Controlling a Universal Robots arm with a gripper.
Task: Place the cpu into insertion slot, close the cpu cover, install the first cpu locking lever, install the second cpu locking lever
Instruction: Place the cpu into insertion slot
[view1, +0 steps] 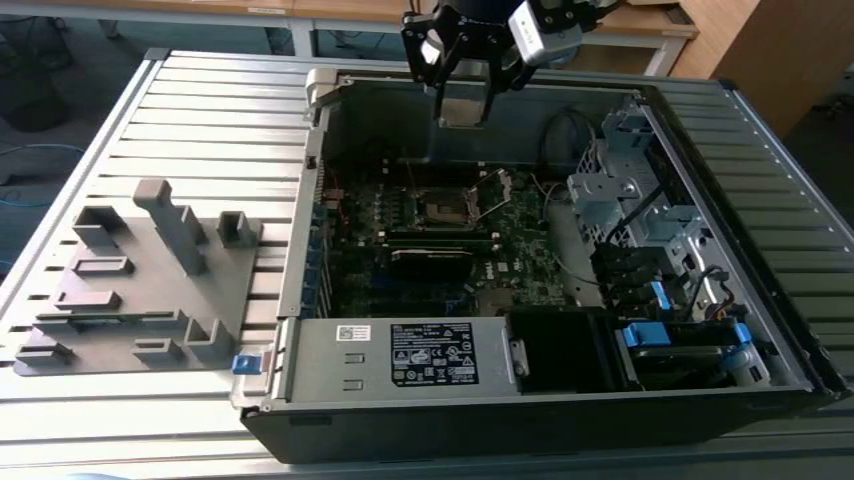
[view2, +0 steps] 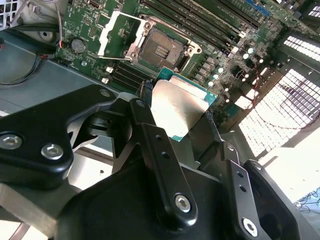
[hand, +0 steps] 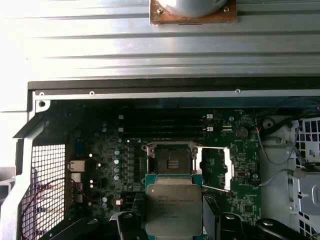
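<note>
Hovering above the open case (view1: 307, 300), the tool (view1: 461, 102) clamps the cpu (hand: 174, 210), with the bare slot (hand: 170, 161) below it and the cover (hand: 228, 170) flipped open; placing is in hand, I'd judge, and calls for squaring chip to slot.

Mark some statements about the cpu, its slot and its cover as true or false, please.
1. The gripper holds the cpu. True.
2. The cpu sits in the insertion slot. False: the slot is empty and the cpu is in the gripper.
3. The cpu cover is closed. False: it is swung open beside the slot.
4. Long memory slots lie near the insertion slot. True.
</note>
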